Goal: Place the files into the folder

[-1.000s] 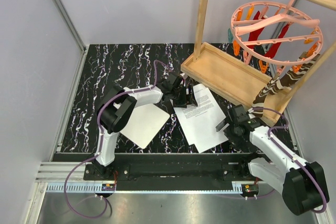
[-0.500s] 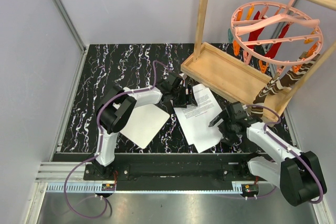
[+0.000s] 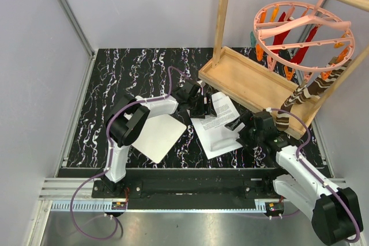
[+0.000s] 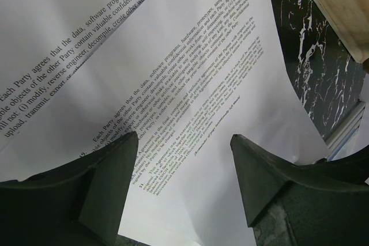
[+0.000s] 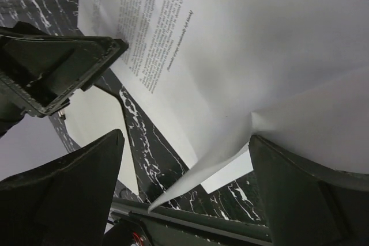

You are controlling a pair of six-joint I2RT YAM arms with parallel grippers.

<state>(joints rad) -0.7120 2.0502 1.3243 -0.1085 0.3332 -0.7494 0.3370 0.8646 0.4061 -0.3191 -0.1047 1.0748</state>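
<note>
Your left claw (image 3: 202,106), jaws parted, hovers over the printed sheets' (image 3: 218,129) far end, likely to steady them. Your right claw (image 3: 236,126), wide, sits at their buckled near corner. The clipboard folder (image 3: 157,136) lies just left.

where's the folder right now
In the top view, the folder lies flat on the table, left of centre, beside the left arm and just left of the files.

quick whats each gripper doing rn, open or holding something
Left gripper: open, jaws apart over the files, gripping nothing.
Right gripper: wide open around a buckled corner of the files, not clamped.
</note>
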